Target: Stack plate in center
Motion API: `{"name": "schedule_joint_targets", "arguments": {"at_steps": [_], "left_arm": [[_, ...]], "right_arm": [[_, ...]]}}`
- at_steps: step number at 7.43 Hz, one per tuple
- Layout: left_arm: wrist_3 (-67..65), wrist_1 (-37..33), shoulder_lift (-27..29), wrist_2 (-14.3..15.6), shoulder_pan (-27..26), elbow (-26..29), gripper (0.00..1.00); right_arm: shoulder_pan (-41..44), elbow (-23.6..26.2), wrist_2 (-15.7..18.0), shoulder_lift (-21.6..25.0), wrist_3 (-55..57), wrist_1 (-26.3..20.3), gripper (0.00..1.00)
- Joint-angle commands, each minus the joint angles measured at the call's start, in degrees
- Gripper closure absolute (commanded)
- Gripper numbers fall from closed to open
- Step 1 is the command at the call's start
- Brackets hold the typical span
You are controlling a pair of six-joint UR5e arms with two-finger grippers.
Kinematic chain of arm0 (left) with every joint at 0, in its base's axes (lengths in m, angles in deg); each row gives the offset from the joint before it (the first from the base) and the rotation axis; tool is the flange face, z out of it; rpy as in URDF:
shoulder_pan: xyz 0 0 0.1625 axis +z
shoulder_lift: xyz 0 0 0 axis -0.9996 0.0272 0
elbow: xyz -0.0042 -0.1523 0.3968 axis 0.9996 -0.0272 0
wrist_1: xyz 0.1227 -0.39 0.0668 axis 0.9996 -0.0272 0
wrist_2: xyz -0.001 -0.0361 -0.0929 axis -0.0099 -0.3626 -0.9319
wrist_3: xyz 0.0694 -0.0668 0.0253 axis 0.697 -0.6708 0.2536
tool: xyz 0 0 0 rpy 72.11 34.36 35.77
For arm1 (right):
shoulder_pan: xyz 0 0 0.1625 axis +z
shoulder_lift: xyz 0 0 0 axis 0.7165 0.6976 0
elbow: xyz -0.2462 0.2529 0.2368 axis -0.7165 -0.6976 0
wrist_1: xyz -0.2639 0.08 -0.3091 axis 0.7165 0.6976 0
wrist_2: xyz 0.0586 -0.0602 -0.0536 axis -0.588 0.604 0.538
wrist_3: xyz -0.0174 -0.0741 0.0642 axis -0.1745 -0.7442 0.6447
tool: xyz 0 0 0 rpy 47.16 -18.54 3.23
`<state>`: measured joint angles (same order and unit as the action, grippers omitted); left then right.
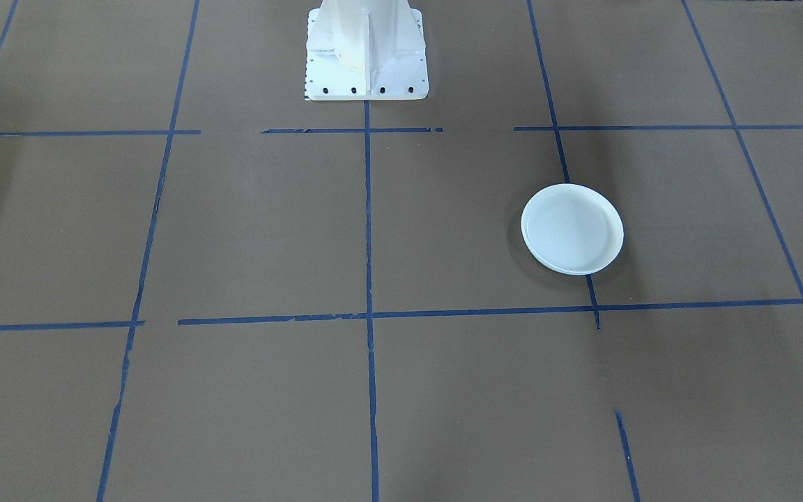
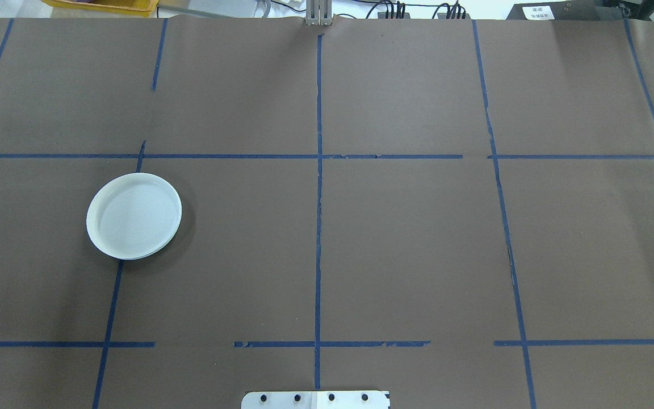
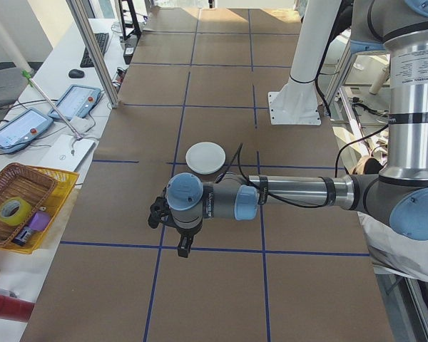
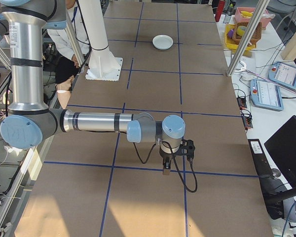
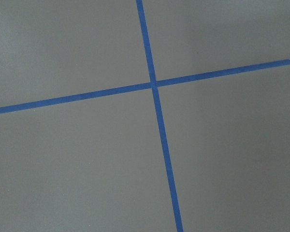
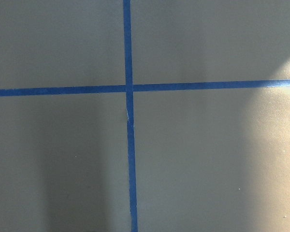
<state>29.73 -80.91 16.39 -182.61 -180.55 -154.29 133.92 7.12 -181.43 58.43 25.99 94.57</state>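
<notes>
The pale plate sits left of the table's centre tape line (on a tape line). Likely light, stiff, slippery: pinch its raised rim. Neither gripper's opening can be told.

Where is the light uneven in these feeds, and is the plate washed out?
Overhead view: the plate is bright but its rim reads clearly, with a soft shadow on its right. Right wrist view: a bright patch on the table at right and a dark band at left. Left wrist view: evenly lit.
</notes>
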Motion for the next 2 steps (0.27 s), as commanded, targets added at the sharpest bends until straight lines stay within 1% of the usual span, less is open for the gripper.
{"name": "schedule_joint_targets", "arguments": {"at_steps": [1,2], "left_arm": [[0.09,0.00,-0.04,0.00,0.00,0.00,0.00],[0.09,0.00,-0.04,0.00,0.00,0.00,0.00]], "right_arm": [[0.00,0.00,-0.04,0.00,-0.03,0.00,0.00],[0.00,0.00,0.05,0.00,0.06,0.00,0.00]]}}
